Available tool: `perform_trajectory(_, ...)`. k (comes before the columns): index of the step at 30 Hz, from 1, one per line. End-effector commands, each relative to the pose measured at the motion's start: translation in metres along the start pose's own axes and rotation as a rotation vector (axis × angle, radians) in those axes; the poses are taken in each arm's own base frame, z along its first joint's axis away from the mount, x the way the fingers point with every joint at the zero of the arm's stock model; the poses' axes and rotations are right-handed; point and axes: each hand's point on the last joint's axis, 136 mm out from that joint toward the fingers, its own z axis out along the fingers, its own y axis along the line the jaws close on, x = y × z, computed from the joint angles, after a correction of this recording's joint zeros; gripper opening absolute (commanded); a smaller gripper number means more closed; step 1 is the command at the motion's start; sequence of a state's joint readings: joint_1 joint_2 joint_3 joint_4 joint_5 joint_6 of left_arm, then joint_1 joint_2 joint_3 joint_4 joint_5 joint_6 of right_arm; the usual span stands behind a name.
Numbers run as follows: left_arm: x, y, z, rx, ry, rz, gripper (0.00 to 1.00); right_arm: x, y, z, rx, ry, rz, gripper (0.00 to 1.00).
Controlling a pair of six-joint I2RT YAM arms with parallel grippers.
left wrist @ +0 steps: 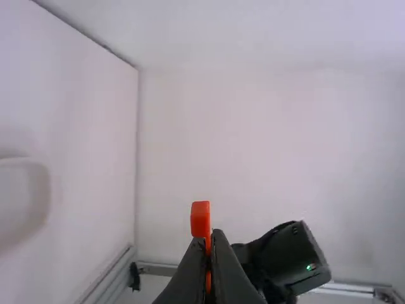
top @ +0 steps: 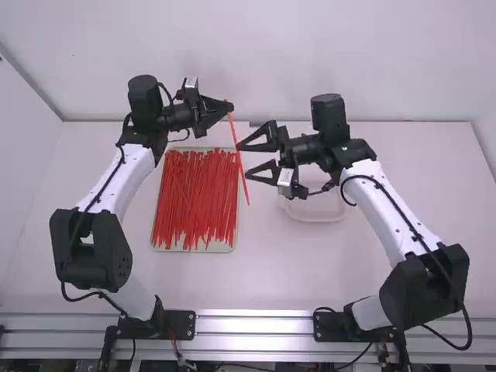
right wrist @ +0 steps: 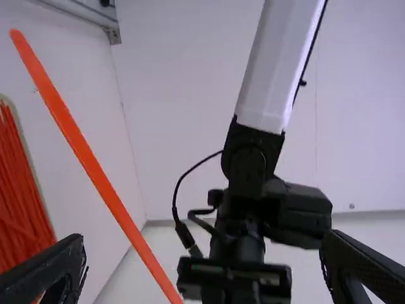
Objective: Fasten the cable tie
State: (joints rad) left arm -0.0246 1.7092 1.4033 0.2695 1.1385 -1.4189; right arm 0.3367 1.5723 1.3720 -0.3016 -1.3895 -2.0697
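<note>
The white counter is smooth and matte, and its right end is cut off by the view's edge. On it lies a flat rectangular tray, so nearly covered by a loose heap of thin red plastic ties that we see only its pale rim. Right of the tray a clear, rounded tub sits partly hidden under the right arm; we cannot make out what it holds. The left claw is raised above the tray's far end and clamped on one tie near its top. In the left wrist view the blocky head stands just beyond the pinched fingertips, with the strap hidden behind them. The strap hangs stiff and straight, narrowing to a tip near the tray's right edge in the high view. The right claw faces it with its black fingers spread wide. The strap crosses their gap, touching neither as far as we can tell.
</note>
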Motion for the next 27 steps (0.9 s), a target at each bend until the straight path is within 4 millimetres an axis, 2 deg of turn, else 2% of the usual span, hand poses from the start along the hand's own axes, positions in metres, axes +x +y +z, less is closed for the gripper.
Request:
perform_trajectory(1,0.001,0.000,0.000,0.002,0.000,-0.031,0.02,-0.006,0.008,0.005,0.012,-0.042,-0.005,0.98)
perform_trajectory(8,0.003,0.000,-0.003,0.003,0.024,-0.060,0.02,-0.026,0.009,0.002,0.080,-0.159,0.020,0.98)
perform_trajectory(17,0.007,0.000,-0.002,0.004,0.045,-0.056,0.02,-0.024,0.015,0.003,0.083,-0.159,-0.021,0.99)
perform_trajectory(19,0.006,0.000,-0.005,0.005,0.043,-0.052,0.02,-0.025,0.015,0.004,0.082,-0.162,-0.023,0.93)
perform_trajectory(24,0.007,0.001,-0.002,0.003,0.044,-0.035,0.02,-0.025,0.015,0.004,0.082,-0.162,-0.020,0.65)
perform_trajectory(27,0.006,0.003,-0.002,-0.003,0.038,-0.046,0.02,-0.027,0.015,0.007,0.081,-0.171,-0.019,0.54)
